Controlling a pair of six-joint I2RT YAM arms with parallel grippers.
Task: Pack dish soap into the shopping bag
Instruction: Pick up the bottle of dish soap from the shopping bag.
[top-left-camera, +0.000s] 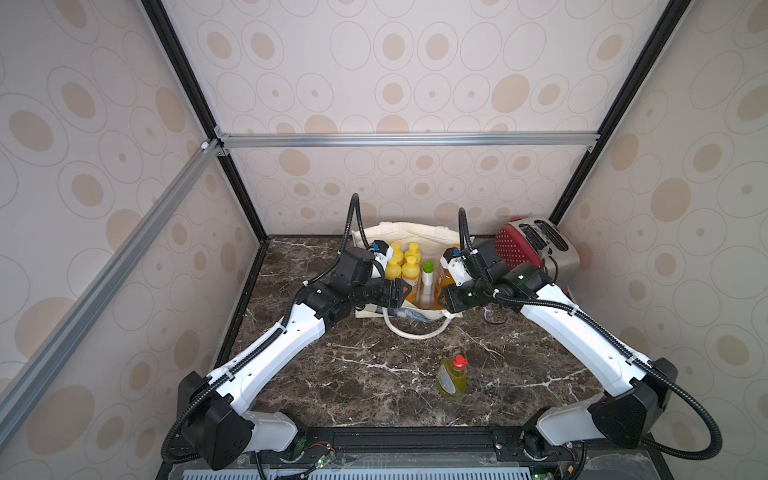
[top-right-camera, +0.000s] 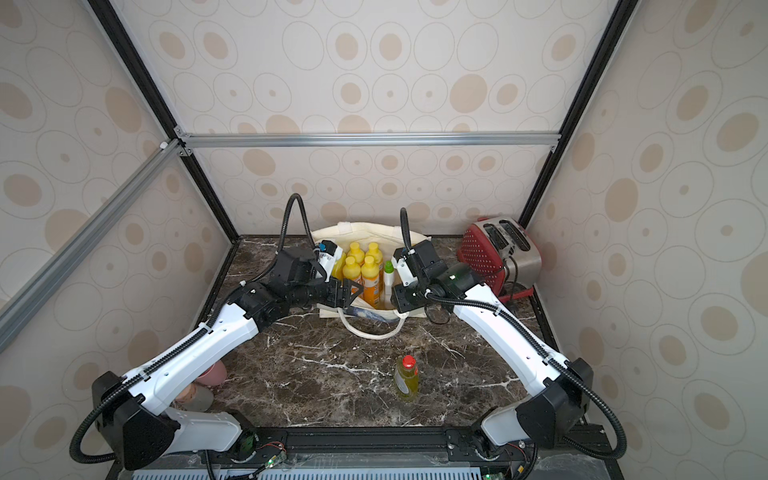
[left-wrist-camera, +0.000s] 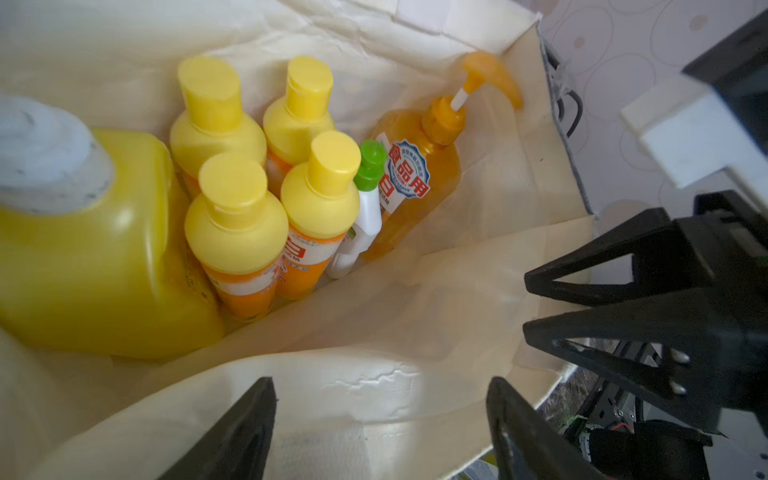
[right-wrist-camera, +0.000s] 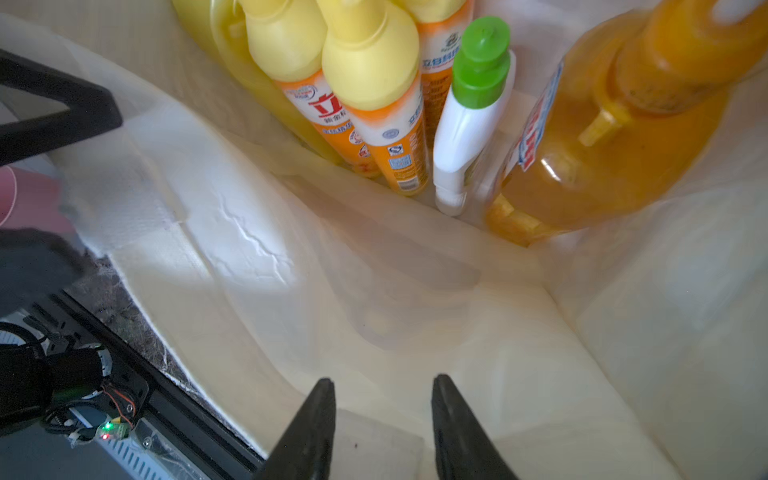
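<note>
Yellow-capped bottles, green-capped bottle inside tote; red-capped bottle well apart on countertop

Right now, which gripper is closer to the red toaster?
Right. The right gripper sits at the side of the bag nearest the toaster; the left gripper is at the opposite side, farther away.

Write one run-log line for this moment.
shopping bag: seven bottles inside | red-capped bottle: on table | left gripper, right gripper: open at bag rim
</note>
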